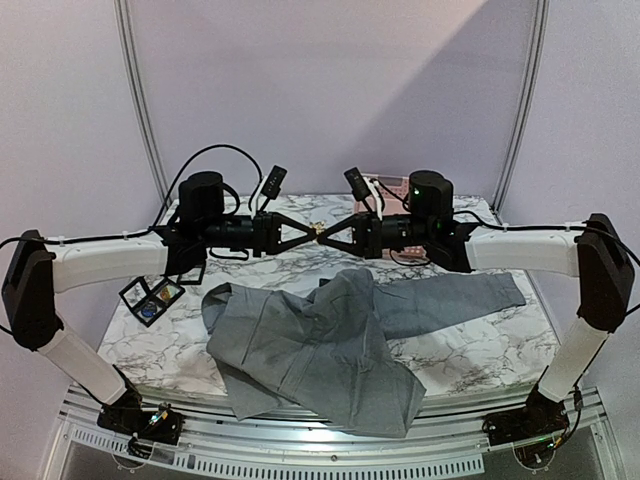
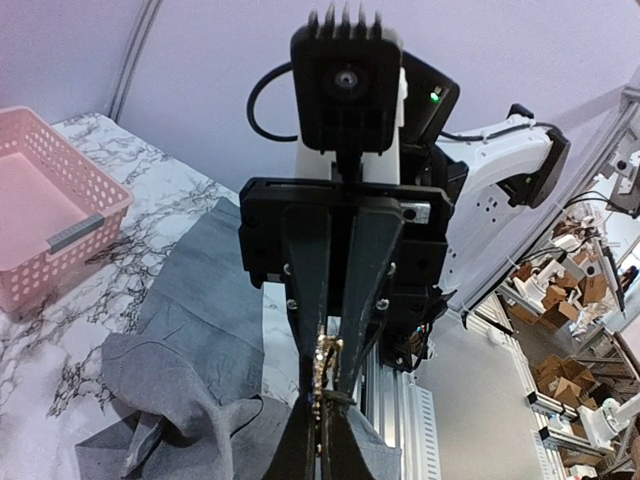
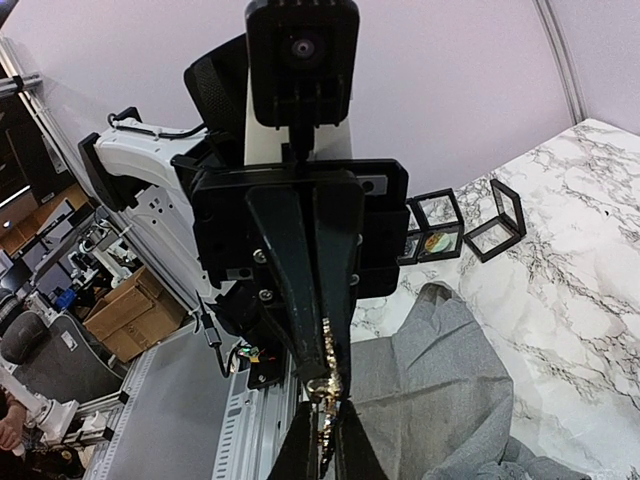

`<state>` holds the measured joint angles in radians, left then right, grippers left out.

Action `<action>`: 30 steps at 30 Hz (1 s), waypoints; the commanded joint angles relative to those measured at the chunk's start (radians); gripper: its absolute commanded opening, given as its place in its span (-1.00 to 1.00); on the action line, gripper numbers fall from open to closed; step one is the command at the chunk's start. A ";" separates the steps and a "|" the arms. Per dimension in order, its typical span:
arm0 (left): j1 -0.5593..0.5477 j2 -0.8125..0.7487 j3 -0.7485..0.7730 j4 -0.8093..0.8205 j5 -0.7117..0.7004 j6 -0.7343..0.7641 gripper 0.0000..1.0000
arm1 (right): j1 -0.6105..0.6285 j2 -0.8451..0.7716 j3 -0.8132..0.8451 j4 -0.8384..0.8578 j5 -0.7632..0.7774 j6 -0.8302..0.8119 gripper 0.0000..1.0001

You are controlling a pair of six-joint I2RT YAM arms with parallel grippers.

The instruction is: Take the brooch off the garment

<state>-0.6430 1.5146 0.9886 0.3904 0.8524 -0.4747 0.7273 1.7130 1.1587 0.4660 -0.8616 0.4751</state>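
Top external: left hand (image 1: pixel 309 232) and right hand (image 1: pixel 328 238) both clench the brooch (image 1: pixel 318 235) above the garment (image 1: pixel 310 350); likely a handover. One must release next.

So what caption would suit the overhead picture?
Left pincer and right pincer meet tip to tip above the grey garment, a gold brooch between them.
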 commanded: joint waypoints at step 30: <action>-0.024 -0.044 0.018 -0.053 0.041 0.022 -1.00 | -0.069 0.060 0.018 -0.050 0.249 0.108 -1.00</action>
<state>-0.6430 1.5131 0.9886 0.3508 0.7887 -0.4557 0.7238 1.7302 1.1587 0.4599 -0.8047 0.5663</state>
